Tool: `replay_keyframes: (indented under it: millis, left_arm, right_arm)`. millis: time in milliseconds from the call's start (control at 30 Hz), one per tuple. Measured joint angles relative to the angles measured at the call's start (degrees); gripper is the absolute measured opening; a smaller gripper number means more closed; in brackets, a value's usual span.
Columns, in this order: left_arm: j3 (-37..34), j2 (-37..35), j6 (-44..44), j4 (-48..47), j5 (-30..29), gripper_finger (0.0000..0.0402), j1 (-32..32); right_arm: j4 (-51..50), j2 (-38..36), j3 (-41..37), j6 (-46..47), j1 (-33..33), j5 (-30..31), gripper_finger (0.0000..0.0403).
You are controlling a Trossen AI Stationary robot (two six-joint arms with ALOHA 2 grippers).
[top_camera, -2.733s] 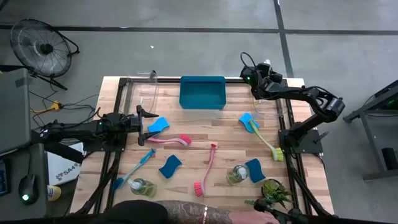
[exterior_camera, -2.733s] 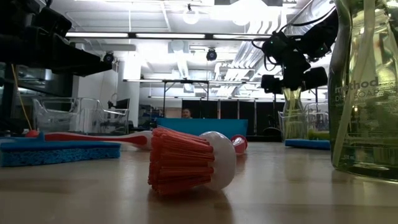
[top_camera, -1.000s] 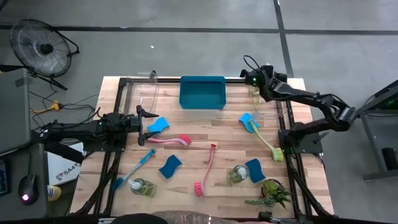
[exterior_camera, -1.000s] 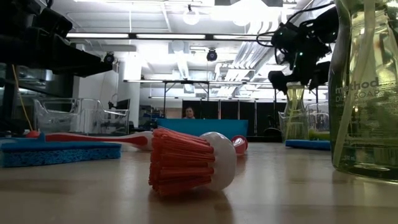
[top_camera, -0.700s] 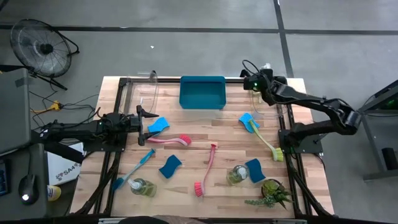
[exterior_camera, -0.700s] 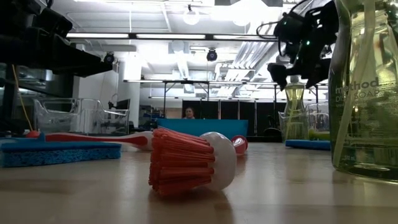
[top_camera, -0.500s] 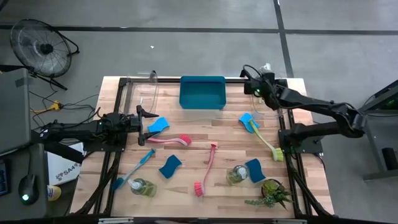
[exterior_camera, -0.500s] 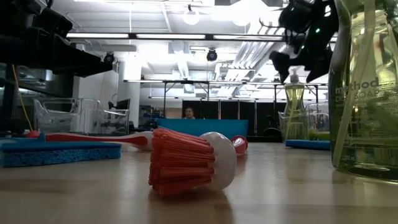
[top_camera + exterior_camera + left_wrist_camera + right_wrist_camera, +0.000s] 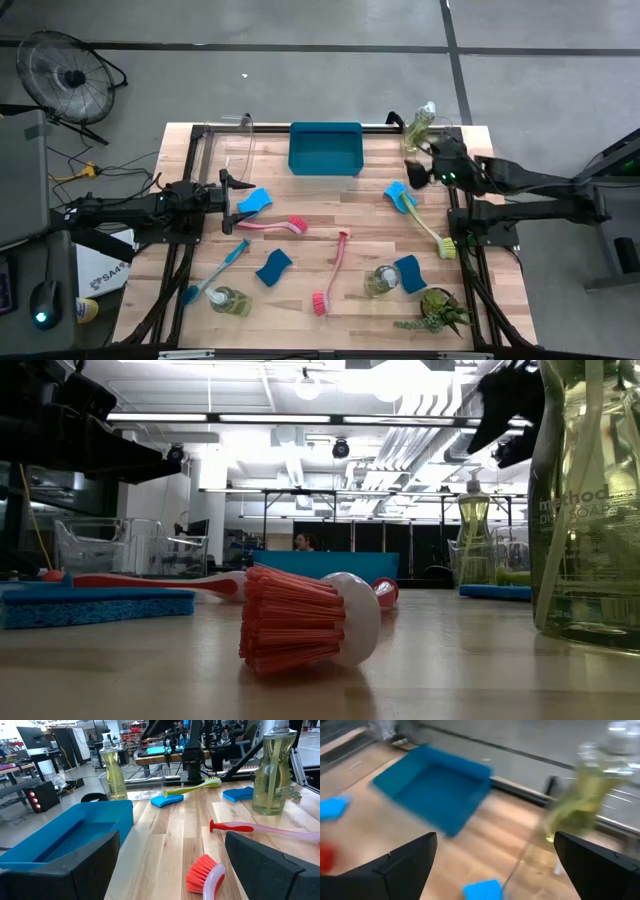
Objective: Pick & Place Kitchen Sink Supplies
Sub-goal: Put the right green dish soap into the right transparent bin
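Several blue sponges (image 9: 273, 266) lie flat on the wooden table, with two pink-red brushes (image 9: 333, 275), a blue brush (image 9: 215, 270) and a yellow-green brush (image 9: 425, 222). Clear bottles of yellow-green liquid stand upright: one at the far right corner (image 9: 420, 124), two near the front (image 9: 382, 281). My right gripper (image 9: 413, 175) hangs open just near-side of the corner bottle (image 9: 585, 785), touching nothing. My left gripper (image 9: 229, 190) waits open at the left edge beside a sponge (image 9: 253, 201).
The blue tray (image 9: 325, 148) sits at the far edge's middle. A spiky green plant (image 9: 436, 310) stands at the near right corner. Black frame rails (image 9: 200, 160) border the table's left and right sides. Bare wood lies around the table's middle, below the tray.
My right gripper has drawn back from the top of the far right corner bottle toward the near edge, rising clear of it in the low view. The bottle stays upright in its place. A person's arm has left the near edge, by the plant. Nothing else has moved.
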Motion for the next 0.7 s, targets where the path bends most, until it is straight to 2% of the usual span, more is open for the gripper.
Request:
replay_keyframes:
  millis: [133,400,567,700]
  left_arm:
    - [0.0,-0.01,-0.02,0.0,0.0,0.0356,0.0]
    - [0.0,0.01,0.0,0.0,0.0,0.0356,0.0]
    - [0.0,0.01,-0.02,0.0,0.0,0.0356,0.0]
    - [0.0,0.01,-0.02,0.0,0.0,0.0356,0.0]
  right_arm:
    - [0.17,-2.5,-1.89,-2.54,9.45,-0.55,0.0397]
    - [0.09,-2.16,-2.44,-3.49,25.46,-0.67,0.0397]
    - [-0.23,-1.69,-2.44,2.84,34.65,-1.19,0.0397]
    - [-0.25,1.49,-2.44,8.03,41.3,-3.02,0.0397]
